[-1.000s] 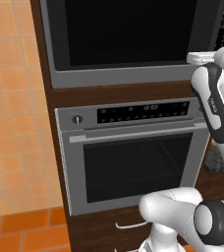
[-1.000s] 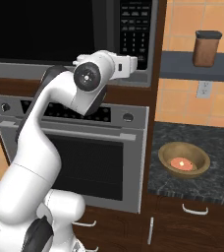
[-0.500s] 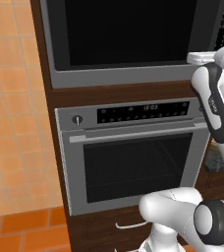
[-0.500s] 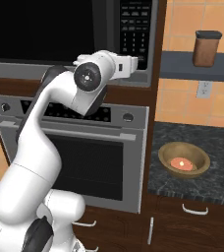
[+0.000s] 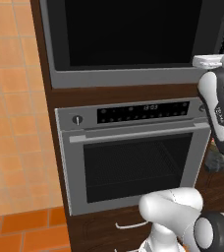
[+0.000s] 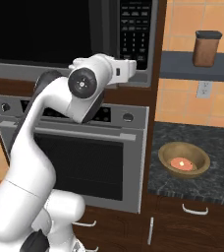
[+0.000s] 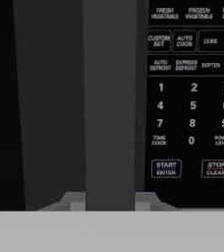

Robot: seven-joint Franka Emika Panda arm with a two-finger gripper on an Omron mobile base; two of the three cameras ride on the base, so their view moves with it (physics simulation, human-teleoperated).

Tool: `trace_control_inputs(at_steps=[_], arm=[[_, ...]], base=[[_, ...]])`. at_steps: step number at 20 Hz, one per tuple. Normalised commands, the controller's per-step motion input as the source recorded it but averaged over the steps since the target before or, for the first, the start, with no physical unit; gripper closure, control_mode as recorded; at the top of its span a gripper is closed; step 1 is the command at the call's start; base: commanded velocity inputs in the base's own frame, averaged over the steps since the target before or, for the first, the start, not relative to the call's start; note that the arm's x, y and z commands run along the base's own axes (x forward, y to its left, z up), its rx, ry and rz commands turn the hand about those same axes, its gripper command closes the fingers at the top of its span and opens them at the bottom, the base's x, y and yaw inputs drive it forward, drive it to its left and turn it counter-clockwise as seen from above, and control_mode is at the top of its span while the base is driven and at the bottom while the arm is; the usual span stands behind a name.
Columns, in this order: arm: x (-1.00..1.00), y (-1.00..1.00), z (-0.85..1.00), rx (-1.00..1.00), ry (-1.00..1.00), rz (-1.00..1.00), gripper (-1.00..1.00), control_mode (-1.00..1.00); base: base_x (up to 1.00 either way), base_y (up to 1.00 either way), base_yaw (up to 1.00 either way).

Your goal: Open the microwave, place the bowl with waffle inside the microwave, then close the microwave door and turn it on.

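The microwave (image 5: 128,34) is built in above the oven, and its black glass microwave door (image 6: 40,29) is closed. In the hand view the dark vertical bar handle (image 7: 109,98) runs up between my gripper's fingertips (image 7: 72,203). My gripper (image 7: 109,203) is shut on that handle, low on the bar, and its white hand (image 6: 120,70) reaches the microwave's lower right corner. The keypad (image 7: 192,98) lies just right of the handle. The bowl (image 6: 183,160), brown with the waffle inside, sits on the dark counter to the right.
A silver oven (image 5: 133,152) with a horizontal bar handle sits below the microwave. The dark stone counter (image 6: 217,142) extends right, over drawers. A brown canister (image 6: 206,48) stands on a wall shelf above it. Orange tiled wall (image 5: 11,123) lies to the left.
The jaws have closed on the door handle. The arm has shifted slightly; the door and the rest of the scene look the same.
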Motion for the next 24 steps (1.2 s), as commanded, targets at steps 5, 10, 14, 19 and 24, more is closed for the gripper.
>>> trace_control_inputs(at_steps=[5, 10, 14, 19, 24], arm=[[-1.0, 0.16, -0.02, 0.0, 0.0, 0.0, 1.0, -1.0], [-1.0, 0.12, -0.01, 0.0, 0.0, 0.0, 1.0, -1.0], [-1.0, 0.13, -0.04, 0.0, 0.0, 0.0, 1.0, -1.0], [-1.0, 0.15, -0.01, -0.02, 0.0, 0.0, 1.0, -1.0], [-0.74, 0.15, -0.01, -0.02, 0.0, 0.0, 1.0, -1.0]], base=[[0.0, 0.0, 0.0], [0.0, 0.0, 0.0], [0.0, 0.0, 0.0], [0.0, 0.0, 0.0], [0.0, 0.0, 0.0]])
